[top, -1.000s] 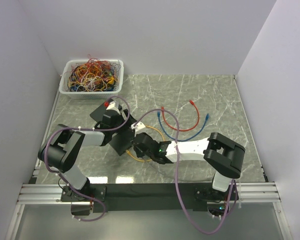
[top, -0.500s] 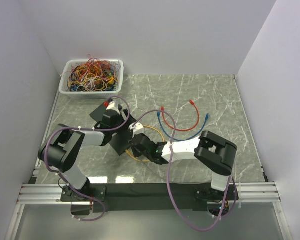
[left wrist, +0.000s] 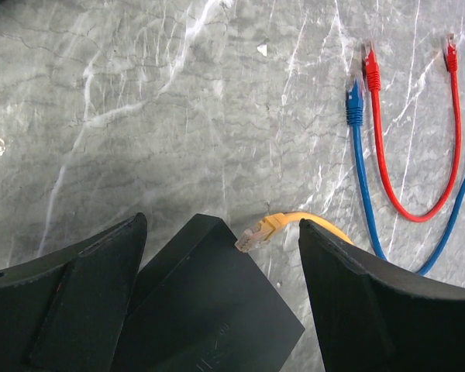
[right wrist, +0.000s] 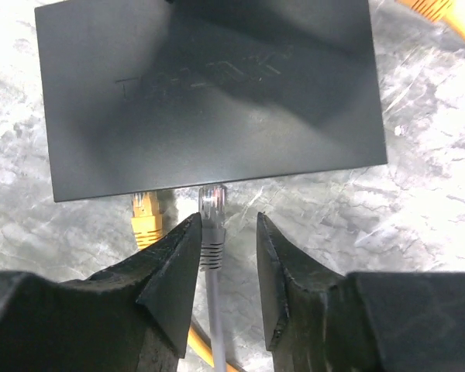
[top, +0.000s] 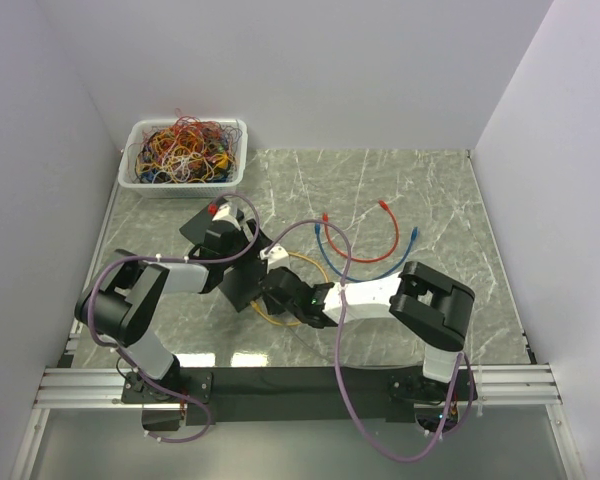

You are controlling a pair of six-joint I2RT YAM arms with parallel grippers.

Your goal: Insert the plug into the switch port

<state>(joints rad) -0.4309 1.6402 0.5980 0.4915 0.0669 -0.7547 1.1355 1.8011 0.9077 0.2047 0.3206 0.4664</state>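
**Grey plug at the port face, seating unconfirmed**

Right gripper (right wrist: 226, 225) is narrowly parted, its fingers flanking the grey plug (right wrist: 211, 200) without visibly pinching it. The plug's clear tip meets the near edge of the black switch (right wrist: 209, 85). Whether it has clicked home cannot be told, so I judge alignment done and a final push or check left. A yellow plug (right wrist: 146, 211) lies just left of it at the same edge, so sideways room is tight. Left gripper (left wrist: 221, 232) is spread wide, straddling a corner of the switch. Further right, a red patch cable (left wrist: 371, 74) and a blue patch cable (left wrist: 355, 108) lie on the marble table (top: 430, 190), apart from the switch.
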